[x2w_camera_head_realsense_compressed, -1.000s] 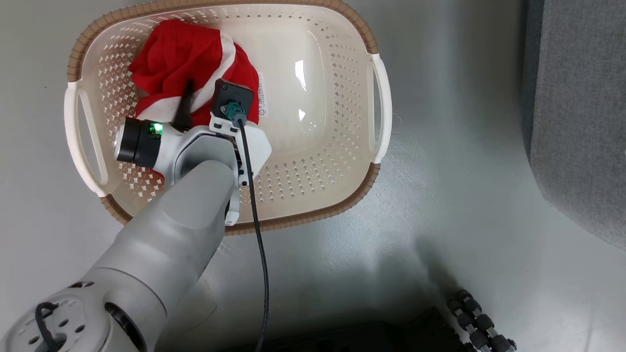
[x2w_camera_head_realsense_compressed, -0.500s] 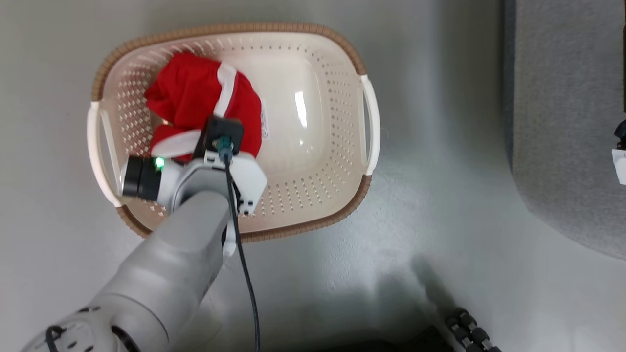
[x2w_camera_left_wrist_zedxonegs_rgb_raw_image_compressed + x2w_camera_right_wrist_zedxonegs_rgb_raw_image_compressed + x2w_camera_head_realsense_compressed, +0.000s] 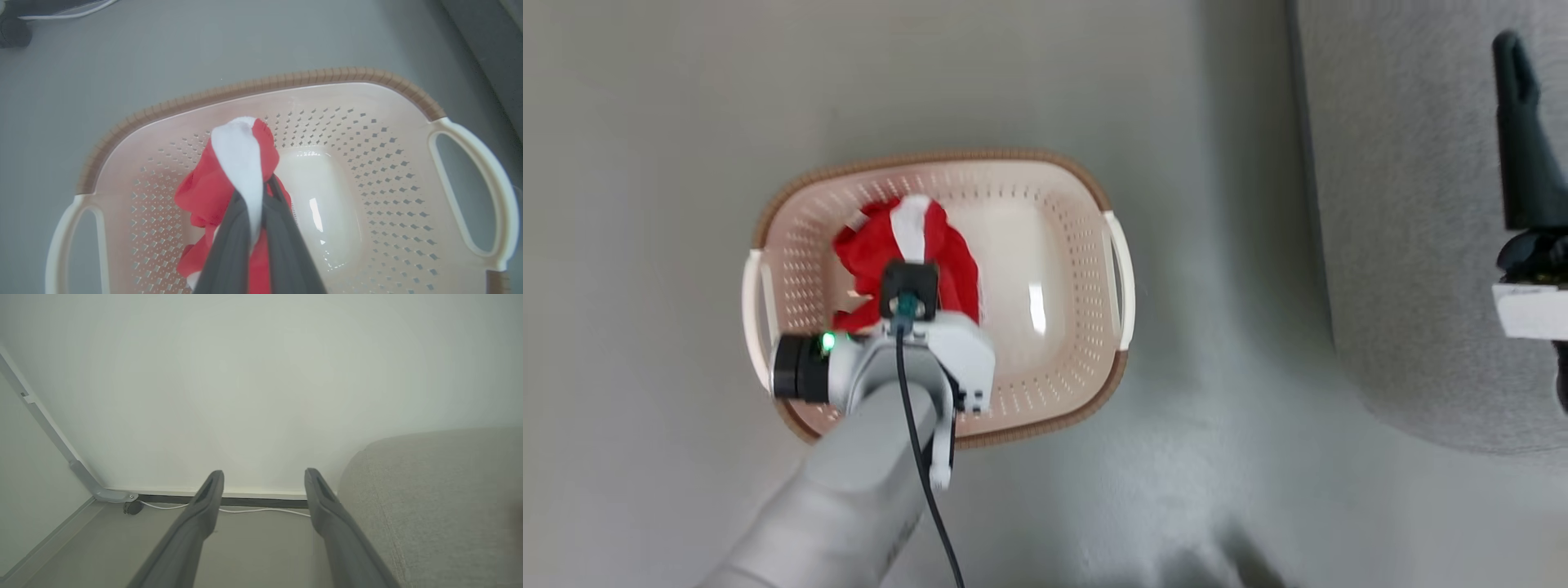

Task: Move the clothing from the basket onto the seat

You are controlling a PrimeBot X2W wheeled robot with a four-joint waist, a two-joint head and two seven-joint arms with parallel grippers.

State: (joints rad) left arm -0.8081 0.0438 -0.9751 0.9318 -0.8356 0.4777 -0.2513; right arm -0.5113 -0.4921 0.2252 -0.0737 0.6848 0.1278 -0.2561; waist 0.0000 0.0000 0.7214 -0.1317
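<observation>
Fingers (image 3: 231, 245) of the left gripper (image 3: 258, 192) are pressed together on the clothing (image 3: 204, 192). They pinch a fold where a white stripe runs over the red fabric, and the stripe bulges up past the fingertips. The clothing hangs bunched from this grip above the basket (image 3: 359, 77), over its left half. Its lower folds reach down inside the perforated walls, but whether they touch the basket's bottom cannot be told. The basket stands on a grey floor (image 3: 645, 204), and its right half shows glossy cream plastic. To the right of the basket, well apart from it, is the seat (image 3: 1405, 245). The right gripper (image 3: 263, 477) is by the seat, far from the basket. Its fingers (image 3: 204, 514) are spread wide, gripping nothing, and point toward a pale wall (image 3: 245, 375).
</observation>
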